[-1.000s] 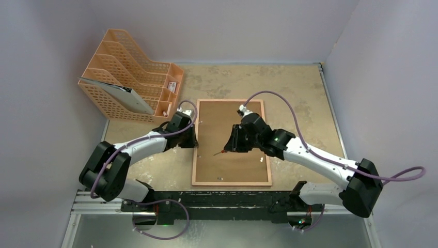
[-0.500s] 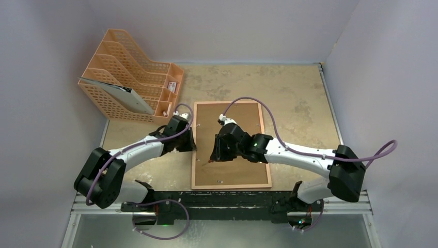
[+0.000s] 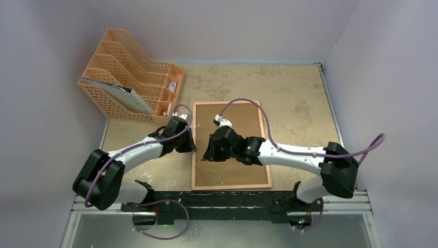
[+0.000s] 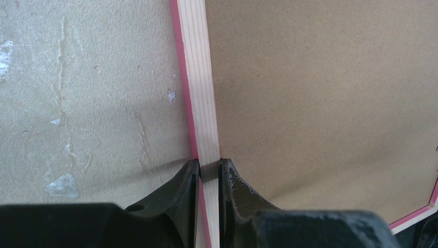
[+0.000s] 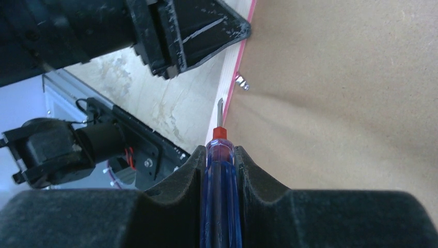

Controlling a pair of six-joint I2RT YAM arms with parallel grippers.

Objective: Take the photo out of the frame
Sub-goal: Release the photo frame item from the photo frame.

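The frame (image 3: 232, 184) lies face down on the table, its brown backing board (image 3: 243, 116) facing up. The photo is hidden under that board. My left gripper (image 3: 192, 146) is shut on the frame's left rail (image 4: 199, 77), one finger on each side of the pale wood with the pink edge (image 4: 209, 164). My right gripper (image 3: 208, 154) is shut on a screwdriver (image 5: 220, 196) with a blue handle and red collar. Its metal tip points at the frame's left rail, just short of a small metal clip (image 5: 240, 82).
An orange mesh file rack (image 3: 129, 77) stands at the back left and holds a grey folder (image 3: 121, 95). Purple cables loop above both arms. The arms' black mounting rail (image 3: 222, 204) runs along the near edge. Walls close in on three sides.
My right arm has swung left across the backing board, carrying the screwdriver from the board's middle to its left rail. The frame's far end has shifted slightly left. My left gripper keeps its hold.
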